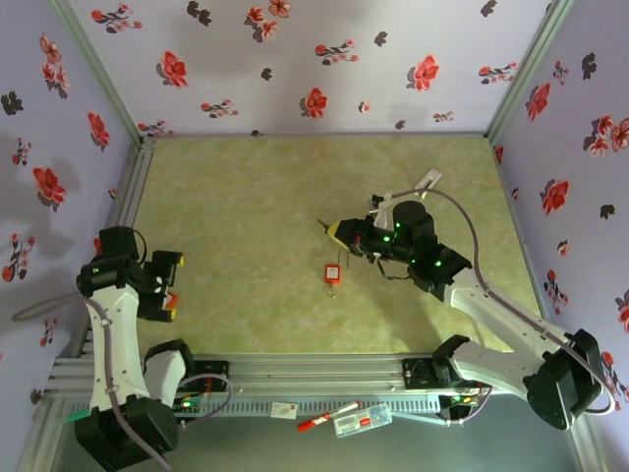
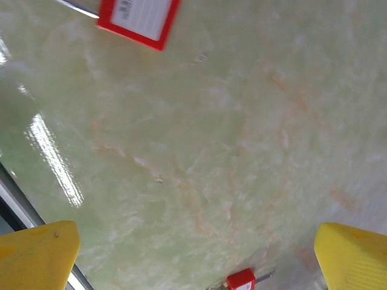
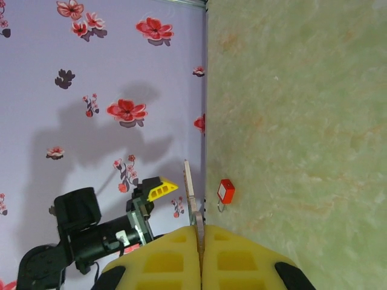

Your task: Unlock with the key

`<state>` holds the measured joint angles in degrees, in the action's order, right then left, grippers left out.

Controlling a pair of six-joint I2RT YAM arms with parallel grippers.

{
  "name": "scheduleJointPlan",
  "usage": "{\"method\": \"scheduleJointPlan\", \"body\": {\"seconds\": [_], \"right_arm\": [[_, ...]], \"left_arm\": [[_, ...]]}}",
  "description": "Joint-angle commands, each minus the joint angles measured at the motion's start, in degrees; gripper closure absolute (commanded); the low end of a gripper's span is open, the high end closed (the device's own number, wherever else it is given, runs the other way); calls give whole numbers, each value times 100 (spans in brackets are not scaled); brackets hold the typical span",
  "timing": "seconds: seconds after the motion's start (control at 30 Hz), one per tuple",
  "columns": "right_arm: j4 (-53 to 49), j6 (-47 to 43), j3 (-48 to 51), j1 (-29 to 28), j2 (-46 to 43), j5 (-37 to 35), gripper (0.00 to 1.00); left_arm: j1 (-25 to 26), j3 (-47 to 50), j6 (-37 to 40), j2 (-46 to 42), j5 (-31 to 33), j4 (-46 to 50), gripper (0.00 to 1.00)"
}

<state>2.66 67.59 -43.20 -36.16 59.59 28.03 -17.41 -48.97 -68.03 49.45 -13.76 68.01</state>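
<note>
Key (image 3: 189, 184) was a thin flat metal sliver, pinched in the closed right claw (image 3: 201, 232) near a boxy red padlock (image 3: 226, 191) on the glossy marbled bench (image 3: 302, 121); left claw (image 2: 193, 257) gaped wide, empty.

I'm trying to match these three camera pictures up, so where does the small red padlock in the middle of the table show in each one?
Top external: the red padlock lies near the picture's centre.
Left wrist: the padlock is probably the small red one at the bottom edge, right of centre.
Right wrist: the padlock is out of view; the small one just below centre is the other padlock, by the left arm.
Shared landmark: the green marbled table.
</note>
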Motion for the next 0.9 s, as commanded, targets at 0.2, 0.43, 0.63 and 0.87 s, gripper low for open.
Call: {"method": "scheduleJointPlan", "body": {"seconds": [0.2,0.43,0.63,0.87], "right_arm": [[-141,-194,174,335,-203,442,100],[-9,-201,358,452,-153,484,100],[197,-177,424,505,-16,519,100],[542,-76,385,514,313,600,100]], "left_arm": [[-1319,496,259,603,273,-169,2],[-1586,341,653,1642,607,-552,4],[-1591,-359,1719,2522,632,-721,7],[-1574,-176,2118,2920,245,-793,11]]}}
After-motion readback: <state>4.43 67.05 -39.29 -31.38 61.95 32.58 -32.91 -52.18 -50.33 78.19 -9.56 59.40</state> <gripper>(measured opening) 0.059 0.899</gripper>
